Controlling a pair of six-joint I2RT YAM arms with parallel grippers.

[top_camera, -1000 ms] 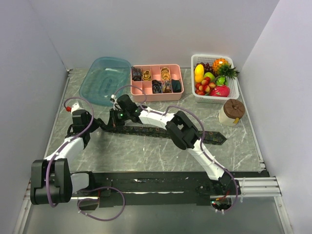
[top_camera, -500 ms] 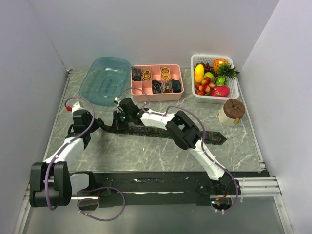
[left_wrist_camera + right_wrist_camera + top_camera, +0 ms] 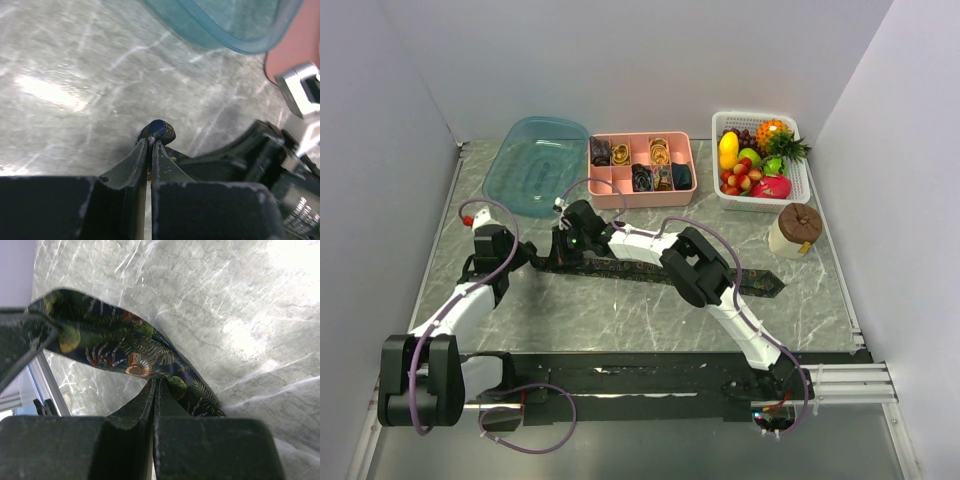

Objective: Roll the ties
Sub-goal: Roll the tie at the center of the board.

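dark tie (image 3: 760, 283) clamped by left pincer (image 3: 151, 142) at its tip, right pincer (image 3: 154, 383) beside; tip may slip when rolled.

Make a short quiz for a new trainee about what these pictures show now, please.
1. True or false: the pink box already holds rolled ties.
2. The long tie is: A. fully rolled into a coil; B. lying mostly stretched out as a strip; C. inside the pink box.
3. Short answer: what are the left gripper and the right gripper both shut on?

Key: 1. True. 2. B. 3. The long tie: the left gripper pinches one end of it, and the right gripper pinches the fabric further along.
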